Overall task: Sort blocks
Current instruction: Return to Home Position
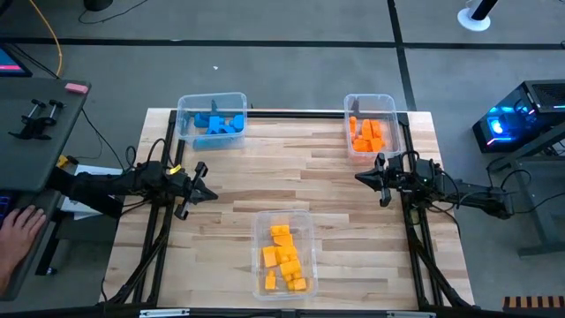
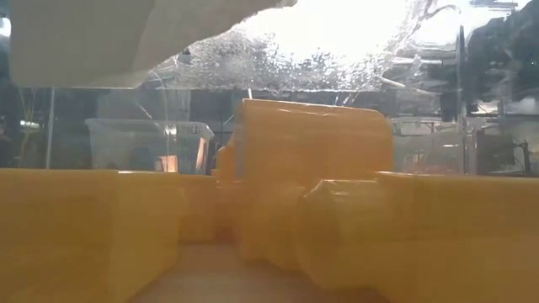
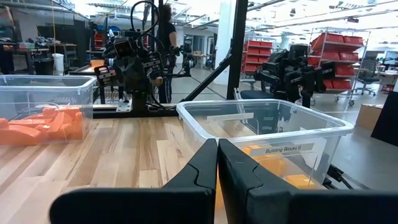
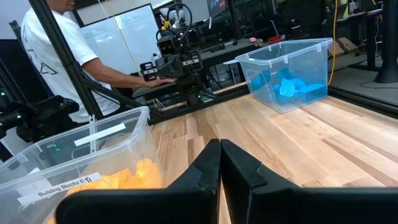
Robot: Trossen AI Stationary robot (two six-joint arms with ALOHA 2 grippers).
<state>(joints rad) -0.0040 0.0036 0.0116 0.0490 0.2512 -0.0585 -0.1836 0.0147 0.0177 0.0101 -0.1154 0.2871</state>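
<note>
Far left, off the desk, a person's hand rests beside a dark side table. Next comes the left gripper, well above the desk's left side and aimed inward across the boards. Its fingers are pressed together with nothing between them. Beyond it, at the far left corner, the blue blocks sit heaped in a clear bin that is a little longer across the desk than deep. That heap lies off to the side of the line the left fingers point along, not ahead of them.

In the middle, toward the near edge, the yellow-orange blocks fill a second bin whose long axis runs near to far. It sits between the two arms, about equally near to each, and closer to the front edge than the line on which the grippers face one another.

At the far right corner the orange blocks lie in a third bin, also long from near to far. Just this side of it is the right gripper, which mirrors the left: it points inward with its fingers closed tight on nothing.

Inside each bin the blocks lie tumbled every way, so none of the heaps has a common heading. I see no loose block on the bare wood. The sorting looks finished to me, and I'd judge the coming move is simply each arm drawing back outward, away from all three bins.
</note>
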